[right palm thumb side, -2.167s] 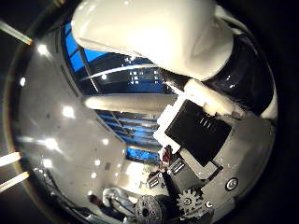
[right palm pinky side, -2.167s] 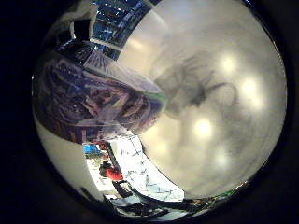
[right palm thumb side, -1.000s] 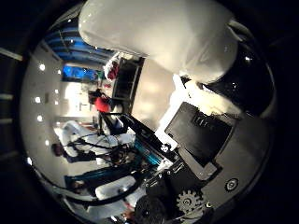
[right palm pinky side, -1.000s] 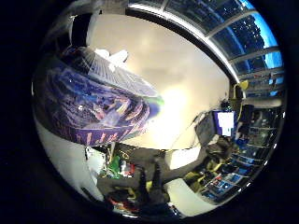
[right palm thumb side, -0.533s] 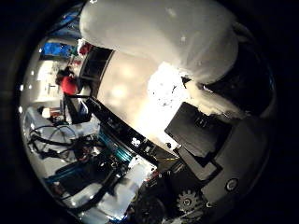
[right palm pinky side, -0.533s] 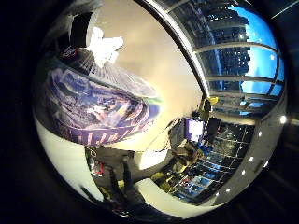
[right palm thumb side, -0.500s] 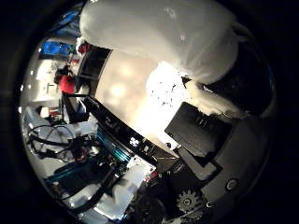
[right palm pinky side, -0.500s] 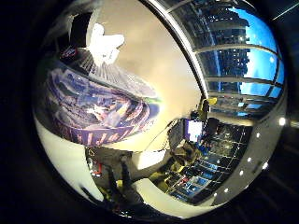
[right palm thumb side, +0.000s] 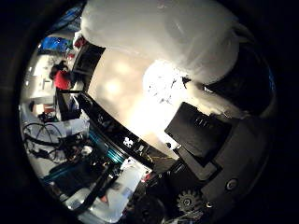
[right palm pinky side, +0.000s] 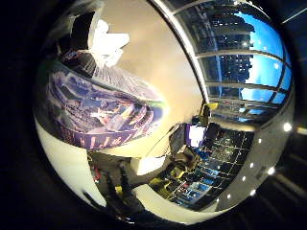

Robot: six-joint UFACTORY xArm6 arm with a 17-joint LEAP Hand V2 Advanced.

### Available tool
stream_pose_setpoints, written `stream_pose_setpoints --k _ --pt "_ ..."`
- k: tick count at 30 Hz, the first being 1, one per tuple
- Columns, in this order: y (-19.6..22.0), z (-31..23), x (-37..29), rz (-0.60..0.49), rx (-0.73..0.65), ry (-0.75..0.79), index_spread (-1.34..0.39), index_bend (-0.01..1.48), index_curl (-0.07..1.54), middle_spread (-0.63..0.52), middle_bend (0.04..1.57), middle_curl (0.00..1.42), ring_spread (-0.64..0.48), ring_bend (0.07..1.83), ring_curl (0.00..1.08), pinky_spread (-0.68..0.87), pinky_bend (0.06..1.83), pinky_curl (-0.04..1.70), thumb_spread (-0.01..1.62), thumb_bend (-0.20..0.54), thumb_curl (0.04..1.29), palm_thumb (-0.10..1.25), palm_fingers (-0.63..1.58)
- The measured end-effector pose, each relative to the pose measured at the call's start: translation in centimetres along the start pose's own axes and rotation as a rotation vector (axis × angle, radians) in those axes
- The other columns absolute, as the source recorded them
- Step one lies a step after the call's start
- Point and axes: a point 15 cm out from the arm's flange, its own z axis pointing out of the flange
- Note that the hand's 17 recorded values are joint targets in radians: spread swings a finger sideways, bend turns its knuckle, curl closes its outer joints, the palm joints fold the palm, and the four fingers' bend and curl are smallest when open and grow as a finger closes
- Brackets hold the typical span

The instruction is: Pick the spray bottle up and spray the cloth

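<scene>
The spray bottle fills much of both palm views, close against the palm. In the right little finger side palm view its purple patterned label [right palm pinky side: 96,105] shows, with a white part [right palm pinky side: 107,40] past it. In the right thumb side palm view its white rounded body [right palm thumb side: 159,37] shows. My right hand [right palm thumb side: 201,135] has black and white fingers lying against the bottle's white body, curled round it. The bottle is held up in the air, turned toward the room. The cloth shows on the tabletop past the bottle.
Past the bottle are a pale tabletop [right palm pinky side: 153,57], tall windows [right palm pinky side: 235,57] and a lit monitor [right palm pinky side: 195,135] among desks with equipment. Teal and black lab gear [right palm thumb side: 89,163] lies below the hand in the right thumb side palm view.
The room behind has swung across both views, from ceiling lights to the tabletop in one and from the tabletop to windows and desks in the other, so the hand has turned. The bottle stays in the same place against the palm.
</scene>
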Motion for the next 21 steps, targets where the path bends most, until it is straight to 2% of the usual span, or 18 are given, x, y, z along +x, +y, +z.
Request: stream_pose_setpoints --k 10,16,21 --pt "-0.1 2.7 -1.3 0.026 -0.031 -0.038 -0.21 1.17 0.84 -0.10 1.39 0.71 -0.20 1.37 0.79 -0.15 0.96 1.51 0.39 -0.022 0.94 1.03 1.12" --pt "-3.0 1.3 -3.7 0.099 0.092 -0.185 -0.21 1.18 0.84 -0.10 1.39 0.72 -0.20 1.37 0.79 -0.15 0.96 1.51 0.39 -0.022 0.94 1.03 1.12" --pt "-6.9 -2.7 -6.6 0.154 0.245 -0.366 -0.21 1.18 0.84 -0.10 1.40 0.72 -0.20 1.37 0.79 -0.15 0.96 1.51 0.38 -0.021 0.95 1.04 1.12"
